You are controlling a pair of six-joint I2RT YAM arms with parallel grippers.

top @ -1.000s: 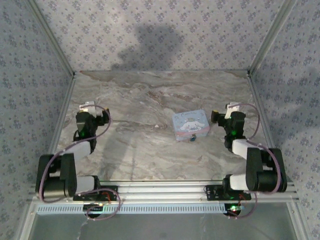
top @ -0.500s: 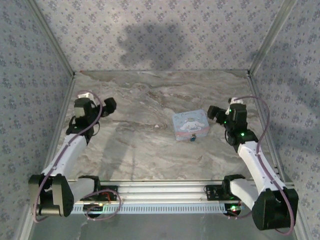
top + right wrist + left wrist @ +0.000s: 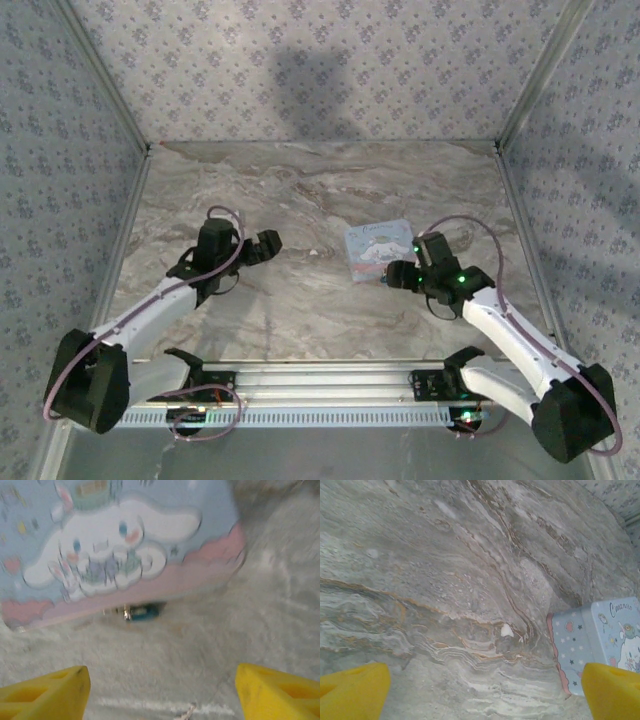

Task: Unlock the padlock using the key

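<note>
Marble-patterned table, walled in floral paper, bearing one pastel cartoon-dog box right of centre. Padlock: tiny, blue-bodied, hanging from the clasp at the box's pink edge, blurred in the right wrist view. Left gripper: fingers spread wide, holding nothing, well left of the box; right gripper: fingers spread wide, holding nothing, facing the padlock.

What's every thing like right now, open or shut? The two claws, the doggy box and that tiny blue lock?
Pastel blue-pink cartoon-dog box: lid shut, lying flat.
Tiny blue padlock: at the box's front edge; locked or not, too blurry to tell.
Left claw: open, empty.
Right claw: open, empty.
</note>
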